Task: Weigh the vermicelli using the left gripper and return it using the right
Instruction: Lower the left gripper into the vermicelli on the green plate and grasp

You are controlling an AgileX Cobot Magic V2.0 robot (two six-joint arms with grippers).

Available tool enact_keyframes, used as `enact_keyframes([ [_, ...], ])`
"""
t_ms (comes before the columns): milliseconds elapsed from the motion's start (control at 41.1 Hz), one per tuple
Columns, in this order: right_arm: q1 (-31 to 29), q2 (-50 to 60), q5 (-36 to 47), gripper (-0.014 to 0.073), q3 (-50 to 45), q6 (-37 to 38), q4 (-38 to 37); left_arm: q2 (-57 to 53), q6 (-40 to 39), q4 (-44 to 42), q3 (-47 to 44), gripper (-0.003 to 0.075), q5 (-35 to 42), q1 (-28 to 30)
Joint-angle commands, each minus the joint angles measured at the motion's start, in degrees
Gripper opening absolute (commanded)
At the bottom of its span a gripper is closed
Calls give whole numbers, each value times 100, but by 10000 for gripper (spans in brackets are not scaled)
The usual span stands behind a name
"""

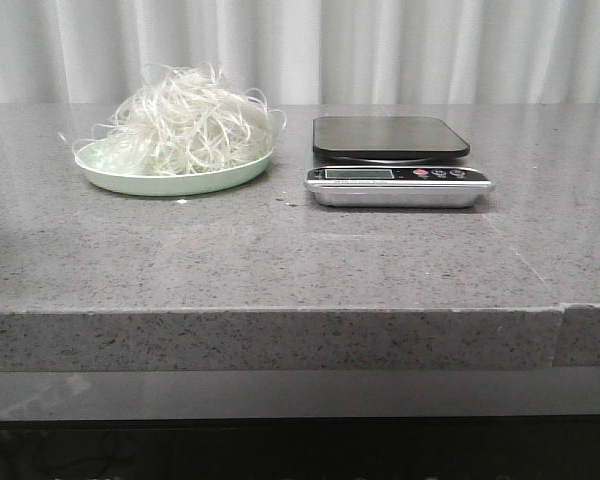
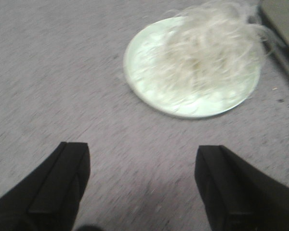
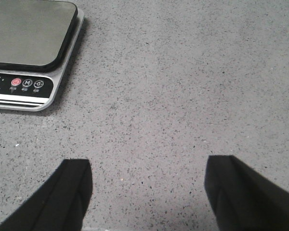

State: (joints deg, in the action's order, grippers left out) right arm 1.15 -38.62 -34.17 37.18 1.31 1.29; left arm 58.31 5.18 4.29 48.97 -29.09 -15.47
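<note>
The vermicelli (image 1: 188,125) is a fluffy whitish heap of thin strands on a pale green plate (image 1: 130,182) at the back left of the table. A kitchen scale (image 1: 395,160) with a dark platform stands to its right. Neither arm shows in the front view. In the left wrist view my left gripper (image 2: 142,166) is open and empty above bare table, short of the vermicelli (image 2: 209,53) on the plate (image 2: 144,82). In the right wrist view my right gripper (image 3: 147,180) is open and empty over bare table, with the scale (image 3: 31,53) ahead and to one side.
The grey speckled stone table (image 1: 300,260) has its front edge close to the camera, with a seam at the right. A white curtain hangs behind the table. The scale's corner (image 2: 282,29) shows beside the plate in the left wrist view.
</note>
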Motion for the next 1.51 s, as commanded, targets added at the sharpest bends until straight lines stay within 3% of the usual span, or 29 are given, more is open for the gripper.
enact_keyframes([
  [0,-25,-36,409,588,154,-16,8,360,3,42,355,525,906,-316],
  [146,-25,-36,420,588,154,-16,8,1053,3,42,709,524,1281,-557],
  [633,-25,-36,453,588,154,-16,8,3197,3,43,2391,524,1271,-802],
  [828,-25,-36,453,588,154,-16,8,3712,3,-429,2761,524,1282,-802],
  [1096,-25,-36,453,588,154,-16,8,4087,3,-429,2940,522,1321,-802],
  [1486,-25,-36,470,588,154,-16,8,4087,3,-429,2940,192,1261,-792],
])
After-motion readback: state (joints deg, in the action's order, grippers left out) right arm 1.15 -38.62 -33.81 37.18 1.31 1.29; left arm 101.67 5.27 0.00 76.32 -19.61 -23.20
